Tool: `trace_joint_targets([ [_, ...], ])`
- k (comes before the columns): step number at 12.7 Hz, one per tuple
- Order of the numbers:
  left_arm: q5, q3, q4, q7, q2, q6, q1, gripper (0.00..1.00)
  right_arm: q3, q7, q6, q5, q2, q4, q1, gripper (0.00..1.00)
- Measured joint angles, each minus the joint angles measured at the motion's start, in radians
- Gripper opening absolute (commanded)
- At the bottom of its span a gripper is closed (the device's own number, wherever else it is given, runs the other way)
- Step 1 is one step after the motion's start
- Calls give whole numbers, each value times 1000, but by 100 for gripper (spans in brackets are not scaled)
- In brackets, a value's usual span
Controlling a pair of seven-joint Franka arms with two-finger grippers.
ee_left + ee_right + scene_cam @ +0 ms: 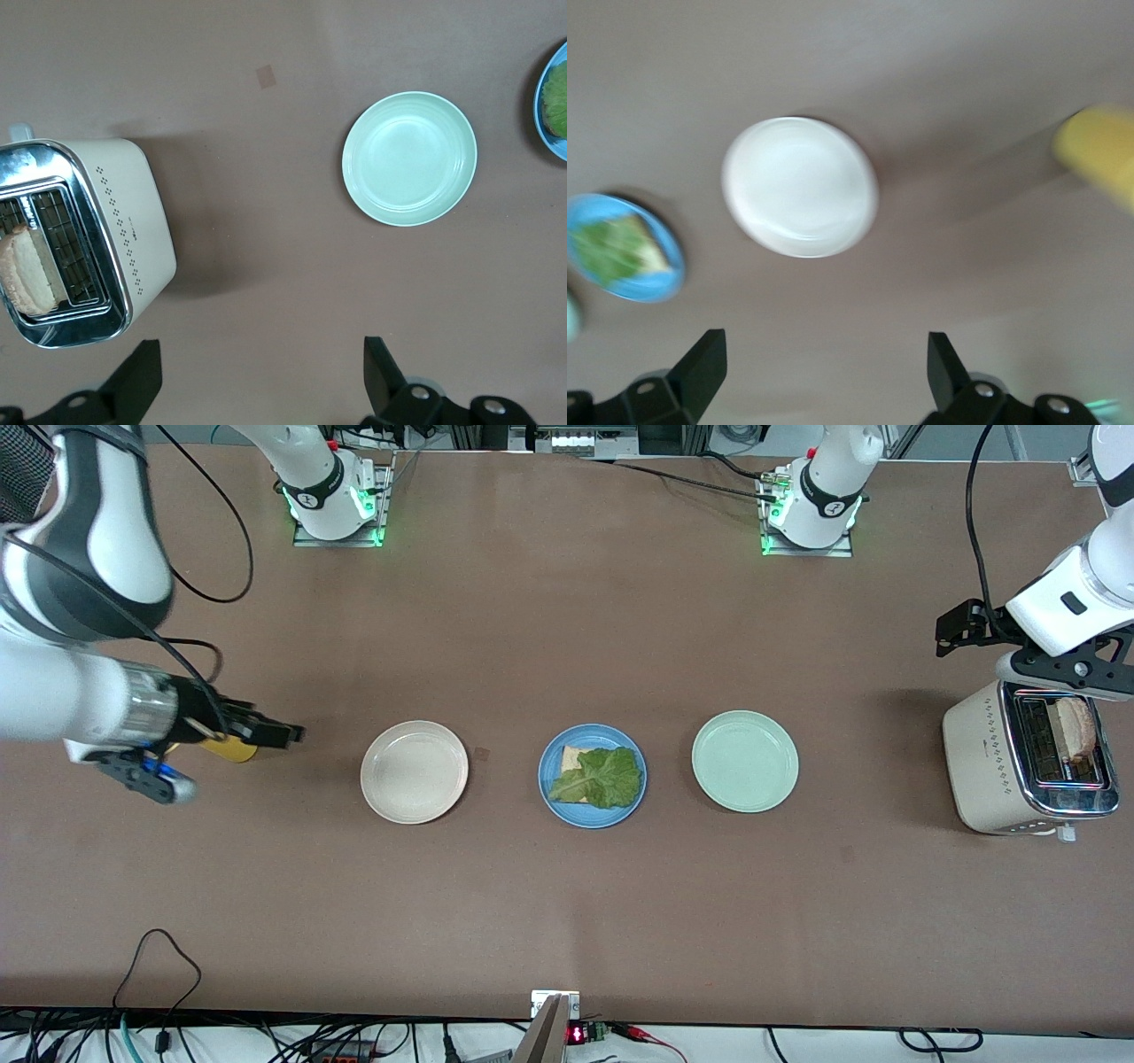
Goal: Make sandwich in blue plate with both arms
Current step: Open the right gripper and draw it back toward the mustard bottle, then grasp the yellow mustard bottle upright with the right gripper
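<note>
The blue plate sits mid-table between two other plates. On it lies one slice of bread with a green lettuce leaf on top. A second bread slice stands in the toaster's slot. My left gripper hangs open and empty above the table beside the toaster, with bare tabletop between its fingers. My right gripper is open and empty at the right arm's end of the table, over a yellow object. The plate with lettuce also shows at an edge of the right wrist view.
A beige plate lies toward the right arm's end and a pale green plate toward the left arm's end, both empty. A cream toaster stands at the left arm's end. The yellow object sits under the right gripper.
</note>
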Motion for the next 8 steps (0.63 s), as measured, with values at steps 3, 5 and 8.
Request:
trace_joint_targets([
  [3,0,0,0,-4,0,-1,0,100,-1,-355,-1,-88,-128,-135,-114,100],
  [5,0,0,0,-5,0,-2,0,100,-2,-580,1,-106,-170,-181,-189,100],
  [8,0,0,0,-6,0,-3,-1,100,-1,-908,81,-126,-183,-253,-292,100],
])
